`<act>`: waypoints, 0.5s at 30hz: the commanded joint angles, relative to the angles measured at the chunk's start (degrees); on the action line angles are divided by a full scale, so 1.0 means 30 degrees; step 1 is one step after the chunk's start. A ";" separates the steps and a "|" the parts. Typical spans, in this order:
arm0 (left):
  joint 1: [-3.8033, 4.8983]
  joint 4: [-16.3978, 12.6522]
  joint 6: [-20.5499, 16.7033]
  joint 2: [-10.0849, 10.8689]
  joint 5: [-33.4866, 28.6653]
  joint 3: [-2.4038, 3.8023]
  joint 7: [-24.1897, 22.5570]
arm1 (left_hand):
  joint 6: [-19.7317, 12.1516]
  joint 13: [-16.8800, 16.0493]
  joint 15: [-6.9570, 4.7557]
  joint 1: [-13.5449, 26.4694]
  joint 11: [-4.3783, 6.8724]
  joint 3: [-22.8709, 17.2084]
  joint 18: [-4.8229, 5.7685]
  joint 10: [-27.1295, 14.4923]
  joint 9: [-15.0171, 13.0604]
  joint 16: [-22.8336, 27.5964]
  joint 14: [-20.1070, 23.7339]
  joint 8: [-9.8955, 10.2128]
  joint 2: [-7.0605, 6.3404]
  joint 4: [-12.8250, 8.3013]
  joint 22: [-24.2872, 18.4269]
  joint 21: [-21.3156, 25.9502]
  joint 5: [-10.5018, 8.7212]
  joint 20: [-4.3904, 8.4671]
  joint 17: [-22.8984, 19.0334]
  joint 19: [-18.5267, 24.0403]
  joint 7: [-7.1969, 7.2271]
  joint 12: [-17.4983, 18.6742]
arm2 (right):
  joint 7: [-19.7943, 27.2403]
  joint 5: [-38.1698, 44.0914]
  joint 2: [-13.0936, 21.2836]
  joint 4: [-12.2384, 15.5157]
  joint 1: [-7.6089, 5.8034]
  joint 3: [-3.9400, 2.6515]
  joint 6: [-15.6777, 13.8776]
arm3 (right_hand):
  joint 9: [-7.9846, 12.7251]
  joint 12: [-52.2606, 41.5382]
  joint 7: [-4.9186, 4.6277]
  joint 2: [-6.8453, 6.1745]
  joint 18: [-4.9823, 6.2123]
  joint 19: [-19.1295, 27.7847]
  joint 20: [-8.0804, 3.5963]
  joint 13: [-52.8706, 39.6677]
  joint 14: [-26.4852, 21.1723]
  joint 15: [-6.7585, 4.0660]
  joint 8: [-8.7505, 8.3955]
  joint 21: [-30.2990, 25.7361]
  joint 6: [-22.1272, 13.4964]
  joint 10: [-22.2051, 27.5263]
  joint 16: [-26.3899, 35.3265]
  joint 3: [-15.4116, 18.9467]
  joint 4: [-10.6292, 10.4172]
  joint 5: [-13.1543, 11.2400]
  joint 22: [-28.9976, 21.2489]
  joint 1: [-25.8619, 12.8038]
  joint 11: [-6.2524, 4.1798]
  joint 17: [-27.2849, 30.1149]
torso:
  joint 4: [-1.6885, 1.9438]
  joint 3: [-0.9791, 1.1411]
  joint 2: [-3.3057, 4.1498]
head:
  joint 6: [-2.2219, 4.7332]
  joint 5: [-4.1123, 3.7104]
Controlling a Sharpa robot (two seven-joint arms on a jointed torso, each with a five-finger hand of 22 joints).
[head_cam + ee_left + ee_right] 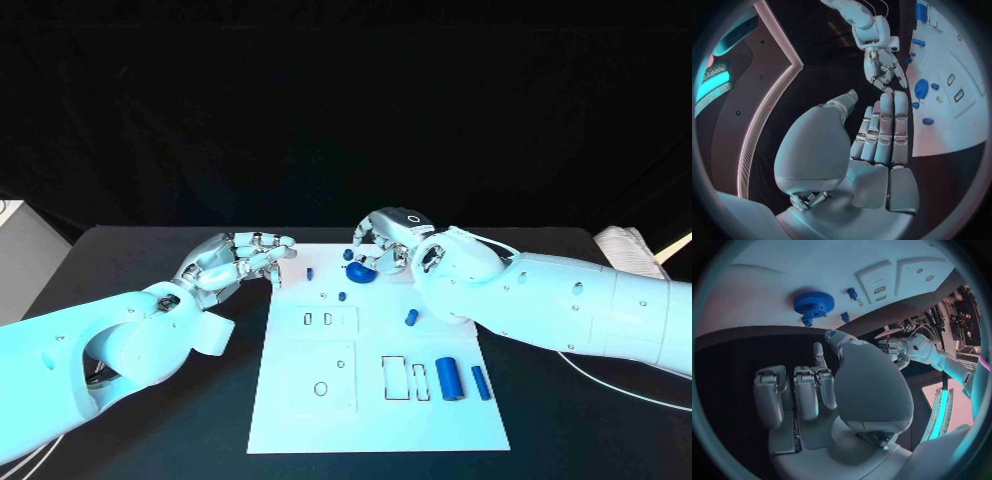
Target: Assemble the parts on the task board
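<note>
Matt white task board (378, 420), blue plastic-looking parts (447, 379), glossy white arm shells, matt black table (173, 420).

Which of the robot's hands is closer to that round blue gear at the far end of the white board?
The right. The right hand hovers right at the blue gear, its fingers just above it. The left hand sits off the task board's left edge, farther away.

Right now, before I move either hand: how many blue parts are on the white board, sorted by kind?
Gear: 1
Rods: 3
Small pieces: 3
Total: 7
</note>
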State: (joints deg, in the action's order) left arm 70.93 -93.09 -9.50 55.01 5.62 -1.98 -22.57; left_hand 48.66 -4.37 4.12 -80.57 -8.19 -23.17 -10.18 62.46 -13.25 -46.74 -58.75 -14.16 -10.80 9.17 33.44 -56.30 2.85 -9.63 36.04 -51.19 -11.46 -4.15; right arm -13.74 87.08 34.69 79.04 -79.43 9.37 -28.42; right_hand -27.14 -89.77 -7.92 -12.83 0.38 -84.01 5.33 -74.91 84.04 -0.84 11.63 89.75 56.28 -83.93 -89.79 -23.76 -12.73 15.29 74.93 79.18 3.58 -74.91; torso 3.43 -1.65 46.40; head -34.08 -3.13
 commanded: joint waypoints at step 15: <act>0.0025 -0.0028 0.0409 -0.0028 -0.0053 0.0011 -0.0024 | -0.0110 0.0016 -0.0020 0.0063 0.0038 -0.0090 -0.0125 -0.0085 -0.0032 0.0096 -0.0030 0.0064 0.0167 0.0026 0.0017 -0.0106 -0.0001 -0.0002 -0.0016 0.0165 -0.0023 0.0029 | -0.0404 0.0788 -0.0648 -0.0426 0.0304 0.0050 -0.0005 | 0.0055 0.0018 -0.0027 -0.0229 -0.0128 -0.1997 -0.0085 -0.4921 0.1988 -0.0036 -0.0152 0.0083 -0.0218 -0.1926 -0.0070 -0.0035 0.0041 -0.0026 0.5022 -0.0131 -0.0070 -0.5031 | 0.0005 0.0013 -0.0005 | -0.0114 0.0137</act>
State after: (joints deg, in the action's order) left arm 70.93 -93.09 -9.37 55.02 5.62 -1.99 -22.44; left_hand 48.66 -4.37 4.12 -80.57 -8.19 -23.17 -10.18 62.46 -13.29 -46.74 -58.75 -14.16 -10.80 9.17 33.43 -56.30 2.85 -9.63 36.05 -51.19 -11.46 -4.15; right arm -14.71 88.59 32.64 77.47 -78.59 9.52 -28.70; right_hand -27.03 -89.77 -7.99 -13.06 0.38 -84.01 5.33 -74.95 84.04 -0.83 11.40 89.75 55.94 -83.93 -89.79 -23.75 -12.74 15.29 74.92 78.95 3.59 -74.90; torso 3.47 -1.64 46.47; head -34.34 -2.76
